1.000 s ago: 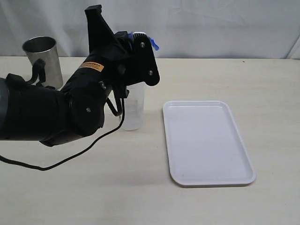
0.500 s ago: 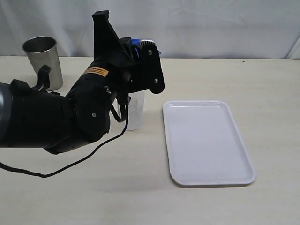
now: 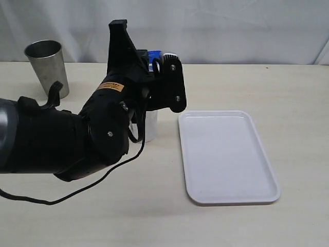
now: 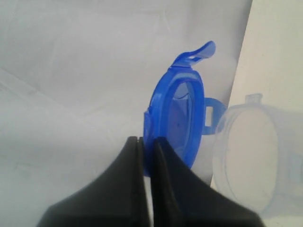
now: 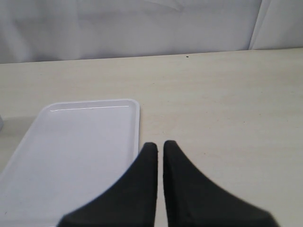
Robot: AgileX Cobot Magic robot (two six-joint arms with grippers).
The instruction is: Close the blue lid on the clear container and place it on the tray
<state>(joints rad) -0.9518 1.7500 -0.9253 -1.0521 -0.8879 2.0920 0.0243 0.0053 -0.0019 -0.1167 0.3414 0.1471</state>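
My left gripper (image 4: 147, 141) is shut on the edge of the blue lid (image 4: 177, 118), which it holds up in the air, tilted on its side with one flap sticking out. In the exterior view the lid (image 3: 153, 54) shows just above the gripper's black body, over the clear container (image 3: 151, 124). The container stands upright on the table, mostly hidden by the arm, and its open mouth (image 4: 250, 158) lies just beyond the lid. The white tray (image 3: 229, 154) lies flat to the container's right. My right gripper (image 5: 160, 144) is shut and empty, high over the table by the tray (image 5: 80, 142).
A steel cup (image 3: 47, 64) stands at the back left of the table. The bulky left arm (image 3: 67, 139) and its black cable (image 3: 77, 191) cover the left half. A white curtain hangs behind the table.
The left arm has swung to the right with the blue lid, covering more of the clear container. The tray and the cup have not moved.
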